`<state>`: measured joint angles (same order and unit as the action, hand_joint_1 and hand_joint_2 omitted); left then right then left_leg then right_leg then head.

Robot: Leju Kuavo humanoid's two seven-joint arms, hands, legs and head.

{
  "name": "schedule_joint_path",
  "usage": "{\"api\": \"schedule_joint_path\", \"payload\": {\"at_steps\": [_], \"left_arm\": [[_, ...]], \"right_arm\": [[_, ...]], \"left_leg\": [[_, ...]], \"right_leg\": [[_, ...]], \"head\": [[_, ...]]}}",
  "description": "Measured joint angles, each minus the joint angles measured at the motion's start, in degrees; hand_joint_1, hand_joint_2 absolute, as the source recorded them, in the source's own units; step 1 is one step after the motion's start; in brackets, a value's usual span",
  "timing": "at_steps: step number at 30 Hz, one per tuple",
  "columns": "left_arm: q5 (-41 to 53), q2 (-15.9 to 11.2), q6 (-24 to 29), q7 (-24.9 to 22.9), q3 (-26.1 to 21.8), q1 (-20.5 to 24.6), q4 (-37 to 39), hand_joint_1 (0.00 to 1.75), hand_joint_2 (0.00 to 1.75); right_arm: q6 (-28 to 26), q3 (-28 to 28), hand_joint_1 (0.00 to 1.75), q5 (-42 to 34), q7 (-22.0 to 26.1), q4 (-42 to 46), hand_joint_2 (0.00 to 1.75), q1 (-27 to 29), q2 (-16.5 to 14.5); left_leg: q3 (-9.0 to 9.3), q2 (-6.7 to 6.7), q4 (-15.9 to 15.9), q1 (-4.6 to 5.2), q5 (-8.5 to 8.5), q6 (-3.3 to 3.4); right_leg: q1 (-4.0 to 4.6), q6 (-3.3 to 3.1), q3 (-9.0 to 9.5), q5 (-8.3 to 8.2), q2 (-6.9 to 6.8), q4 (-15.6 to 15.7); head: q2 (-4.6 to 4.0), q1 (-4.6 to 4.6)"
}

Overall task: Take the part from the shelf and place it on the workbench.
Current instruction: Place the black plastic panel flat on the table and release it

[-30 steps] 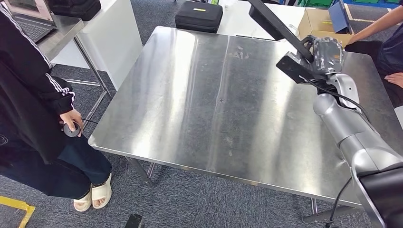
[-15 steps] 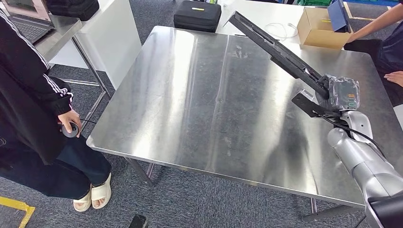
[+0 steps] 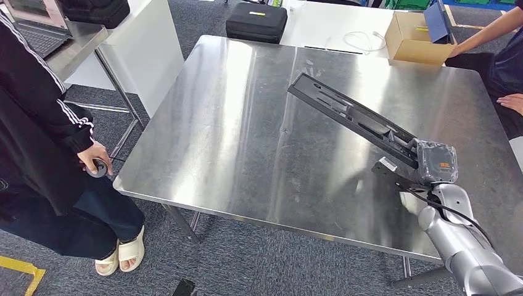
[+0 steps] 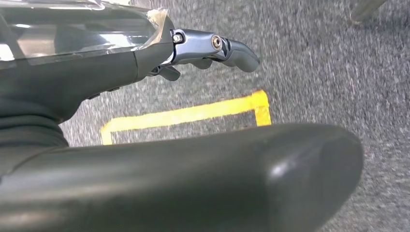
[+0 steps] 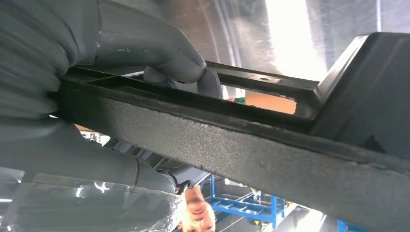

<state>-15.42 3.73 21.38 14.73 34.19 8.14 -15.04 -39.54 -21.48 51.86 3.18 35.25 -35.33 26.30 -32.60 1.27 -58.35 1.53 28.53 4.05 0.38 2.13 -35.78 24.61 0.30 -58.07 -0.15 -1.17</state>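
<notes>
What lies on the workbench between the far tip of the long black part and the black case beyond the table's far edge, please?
In the head view, only bare steel workbench separates the black part, gripped by the right hand, from the black case.

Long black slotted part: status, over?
Right hand grips long black slotted part, far end low over steel workbench. Left hand holds nothing, above carpet. Landing spot bare.

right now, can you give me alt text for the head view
The robot's right hand holds one end of a long black part low over a steel workbench. A person in a black striped-sleeve jacket stands beside the workbench, and a cardboard box sits on a white table beyond.
</notes>
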Motion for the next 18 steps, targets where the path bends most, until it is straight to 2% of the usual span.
{"api": "schedule_joint_path", "payload": {"at_steps": [3, 12, 16, 18], "left_arm": [[0.7, -0.1, 1.5, -1.2, 0.4, 0.1, 0.0, 0.0, 1.75], [-0.8, -0.3, 3.2, -2.0, 0.0, 0.1, 0.0, 0.0, 1.75], [-0.7, -0.4, 3.1, -1.9, -0.1, 0.1, 0.0, 0.0, 0.0], [-0.5, -0.4, 2.8, -1.8, -0.1, 0.1, 0.0, 0.0, 0.0]], "right_arm": [[0.3, 1.1, 0.0, 1.0, -0.4, 0.9, 1.75, 0.8, 0.0], [2.0, 2.1, 0.0, -0.2, 1.1, 2.7, 1.75, 1.1, 1.7], [2.1, 2.1, 0.0, -0.4, 1.4, 2.8, 1.75, 1.1, 2.0], [2.2, 2.1, 0.0, -0.9, 1.8, 2.9, 1.75, 1.1, 2.2]], "left_leg": [[0.06, 0.0, 0.0, 0.01, 0.0, 0.0], [0.22, -0.06, 0.0, 0.04, 0.0, 0.0], [0.27, -0.06, 0.0, 0.04, 0.01, 0.0], [0.29, -0.06, 0.0, 0.04, 0.01, 0.0]], "right_leg": [[0.0, 0.0, 0.05, 0.0, 0.0, 0.0], [-0.02, 0.0, 0.19, 0.0, 0.05, 0.0], [-0.02, 0.0, 0.25, 0.0, 0.05, 0.0], [-0.02, 0.0, 0.27, 0.0, 0.05, 0.0]], "head": [[0.0, -0.01], [0.0, -0.01], [0.0, 0.0], [0.0, -0.01]]}}
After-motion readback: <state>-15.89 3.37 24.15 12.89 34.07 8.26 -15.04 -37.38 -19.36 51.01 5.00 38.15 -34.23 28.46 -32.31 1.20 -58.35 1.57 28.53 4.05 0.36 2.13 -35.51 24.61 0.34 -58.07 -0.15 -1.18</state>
